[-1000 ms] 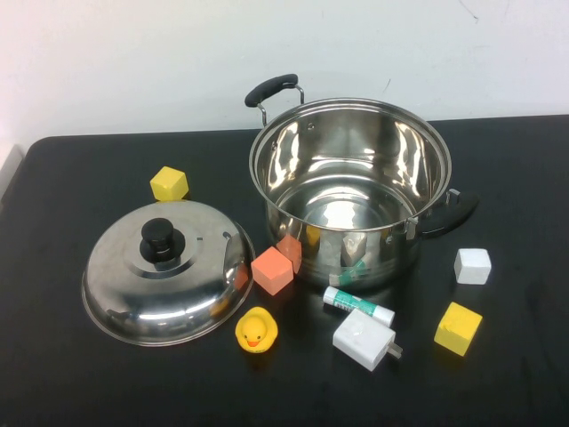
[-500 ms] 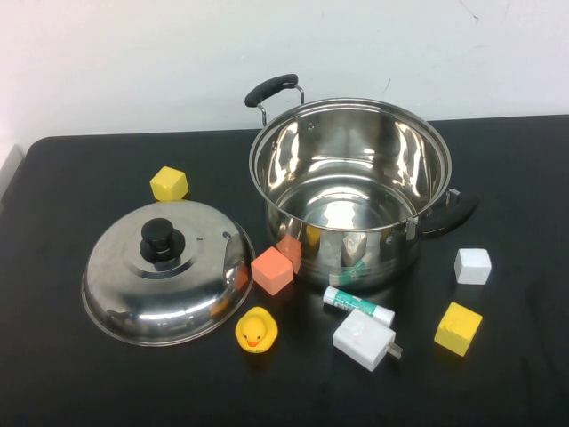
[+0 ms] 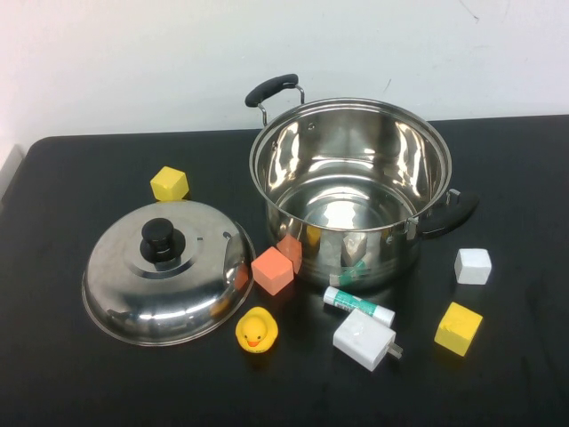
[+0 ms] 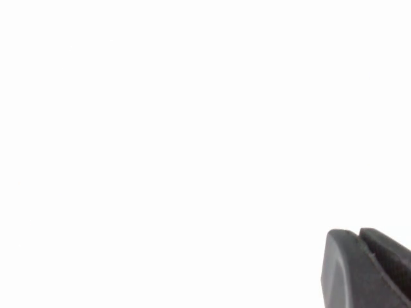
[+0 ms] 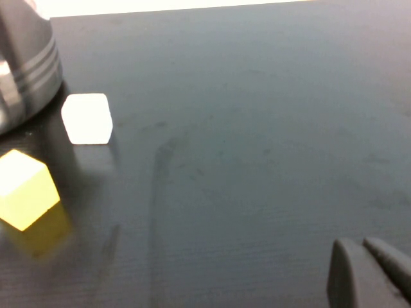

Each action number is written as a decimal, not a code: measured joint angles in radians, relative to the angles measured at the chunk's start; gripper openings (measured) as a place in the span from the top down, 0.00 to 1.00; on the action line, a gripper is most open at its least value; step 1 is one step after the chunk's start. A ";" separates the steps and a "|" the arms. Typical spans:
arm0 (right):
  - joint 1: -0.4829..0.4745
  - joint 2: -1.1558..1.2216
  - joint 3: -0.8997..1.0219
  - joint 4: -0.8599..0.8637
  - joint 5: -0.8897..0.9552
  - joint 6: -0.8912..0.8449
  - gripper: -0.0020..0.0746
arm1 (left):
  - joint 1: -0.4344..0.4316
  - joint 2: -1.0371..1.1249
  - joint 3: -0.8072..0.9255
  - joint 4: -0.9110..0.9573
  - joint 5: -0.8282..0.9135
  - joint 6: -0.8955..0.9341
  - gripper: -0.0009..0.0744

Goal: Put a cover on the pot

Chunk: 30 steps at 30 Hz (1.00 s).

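Observation:
The steel pot (image 3: 351, 191) with two black handles stands open and empty at the middle back of the black table (image 3: 71, 374). The domed steel lid (image 3: 200, 280) with a black knob (image 3: 159, 238) lies on the table to the pot's left. Neither arm shows in the high view. My left gripper (image 4: 358, 232) shows only in its wrist view, shut and empty, against a plain white background. My right gripper (image 5: 363, 242) is shut and empty above bare table, off to the right of the pot's wall (image 5: 22, 64).
Around the pot lie a yellow cube (image 3: 169, 183) at the back left, an orange cube (image 3: 272, 270), a toy duck (image 3: 256, 330), a glue stick (image 3: 357, 306), a white charger (image 3: 364, 339), a white cube (image 3: 472, 265) and another yellow cube (image 3: 458, 327).

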 joint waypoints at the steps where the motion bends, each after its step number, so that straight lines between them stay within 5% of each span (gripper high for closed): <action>1: 0.000 0.000 0.000 0.000 0.000 0.000 0.98 | 0.000 -0.002 0.000 0.000 -0.027 -0.008 0.99; 22: 0.000 0.000 0.000 0.000 0.000 0.000 0.98 | 0.000 -0.002 0.000 0.062 -0.159 -0.088 0.99; 30: 0.000 0.000 0.000 0.000 0.000 0.000 0.98 | 0.000 0.020 -0.313 0.064 0.383 -0.007 0.99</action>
